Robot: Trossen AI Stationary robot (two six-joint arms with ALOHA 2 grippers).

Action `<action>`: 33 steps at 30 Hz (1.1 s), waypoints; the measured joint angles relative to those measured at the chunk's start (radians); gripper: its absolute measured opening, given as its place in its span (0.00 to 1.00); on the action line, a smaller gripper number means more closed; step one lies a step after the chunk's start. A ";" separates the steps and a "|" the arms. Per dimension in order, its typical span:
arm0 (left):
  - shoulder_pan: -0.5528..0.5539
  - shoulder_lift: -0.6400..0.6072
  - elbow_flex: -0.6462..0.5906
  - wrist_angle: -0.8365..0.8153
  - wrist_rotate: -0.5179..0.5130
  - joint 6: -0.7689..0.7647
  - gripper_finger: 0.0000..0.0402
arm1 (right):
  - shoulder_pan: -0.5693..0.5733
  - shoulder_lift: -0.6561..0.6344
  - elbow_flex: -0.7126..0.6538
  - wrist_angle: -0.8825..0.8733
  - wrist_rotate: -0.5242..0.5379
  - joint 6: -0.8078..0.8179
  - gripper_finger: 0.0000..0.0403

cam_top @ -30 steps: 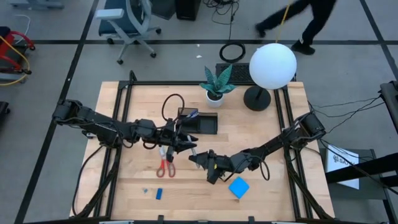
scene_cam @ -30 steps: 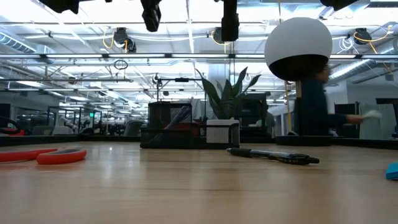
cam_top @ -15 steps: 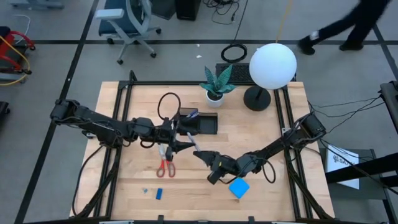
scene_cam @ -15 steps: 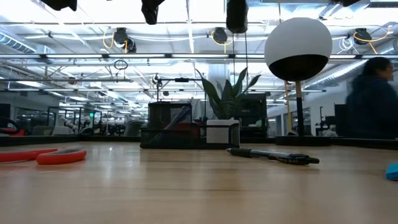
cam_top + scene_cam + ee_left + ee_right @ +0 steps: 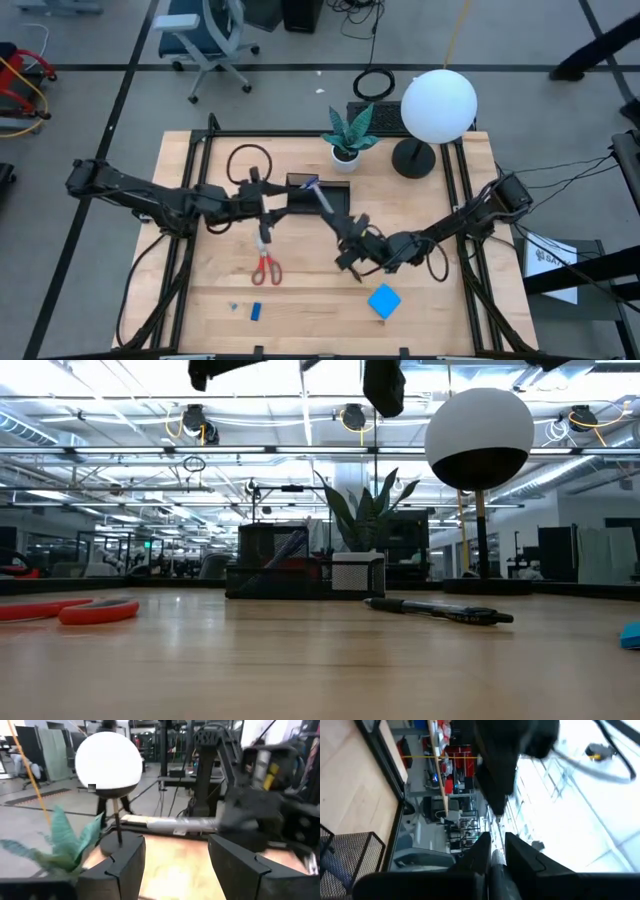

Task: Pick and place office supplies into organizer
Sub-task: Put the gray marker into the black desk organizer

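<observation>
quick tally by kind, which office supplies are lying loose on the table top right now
red-handled scissors: 1
black pen: 1
blue square pad: 1
small blue eraser-like piece: 1
total: 4

A slim grey pen (image 5: 325,198) is clamped in the right gripper (image 5: 345,228), tilted over the black mesh organizer (image 5: 322,197); red-handled scissors (image 5: 266,262), a blue pad (image 5: 384,301) and a blue eraser (image 5: 256,311) lie below.
</observation>
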 joint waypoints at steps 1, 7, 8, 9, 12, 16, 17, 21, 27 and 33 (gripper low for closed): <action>-0.007 -0.015 0.000 -0.010 -0.008 0.008 0.55 | -0.008 -0.019 -0.016 -0.001 -0.001 0.028 0.08; -0.039 -0.086 0.000 -0.063 -0.052 0.051 0.56 | -0.103 -0.156 -0.095 -0.051 -0.025 0.342 0.08; -0.041 -0.093 0.000 -0.070 -0.056 0.054 0.56 | -0.123 -0.179 -0.104 -0.088 -0.047 0.411 0.08; -0.046 -0.094 0.000 -0.070 -0.058 0.055 0.56 | -0.144 -0.200 -0.107 -0.132 -0.074 0.484 0.08; -0.049 -0.091 0.000 -0.070 -0.058 0.066 0.56 | -0.219 -0.260 -0.102 -0.306 -0.156 0.726 0.08; -0.048 -0.092 0.000 -0.109 -0.058 0.067 0.56 | -0.334 -0.306 -0.067 -0.511 -0.317 1.017 0.08; -0.048 -0.091 -0.001 -0.120 -0.058 0.064 0.56 | -0.359 -0.310 -0.055 -0.553 -0.347 1.076 0.08; -0.048 -0.092 -0.001 -0.126 -0.059 0.062 0.56 | -0.466 -0.304 0.013 -0.742 -0.558 1.308 0.08; -0.047 -0.092 -0.001 -0.128 -0.059 0.061 0.56 | -0.563 -0.218 0.130 -0.916 -0.780 1.480 0.08; -0.047 -0.091 -0.001 -0.127 -0.058 0.060 0.56 | -0.590 -0.094 0.244 -1.025 -0.903 1.511 0.08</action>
